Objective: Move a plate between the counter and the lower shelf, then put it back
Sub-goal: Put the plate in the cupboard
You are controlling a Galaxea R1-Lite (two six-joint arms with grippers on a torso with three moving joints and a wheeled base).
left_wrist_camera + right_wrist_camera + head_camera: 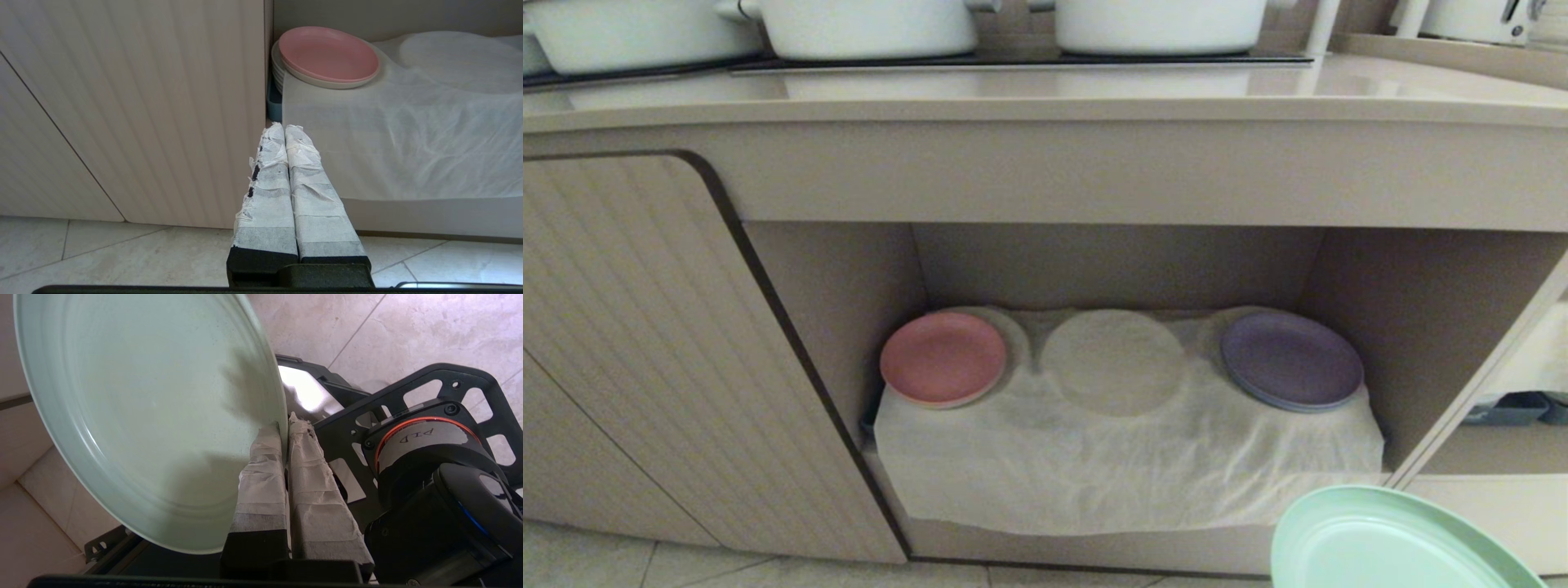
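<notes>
The mint-green plate (1388, 543) shows at the lower right of the head view, in front of and below the lower shelf (1127, 457), whose floor is draped in a white cloth. My right gripper (284, 424) is shut on the plate (143, 412), pinching its rim between the taped fingers (261, 477); that gripper itself is outside the head view. An empty round dimple (1112, 361) lies in the cloth's middle. The counter (1045, 94) runs along the top. My left gripper (284, 127) points about level, shut and empty, by the ribbed door.
A pink plate (943, 358) sits on the shelf's left, on stacked white plates (278, 69); a purple plate (1292, 361) sits on its right. White pots (866, 24) stand on the counter's hob. A ribbed cabinet door (645, 351) closes the left side. My base frame (408, 388) lies below the plate.
</notes>
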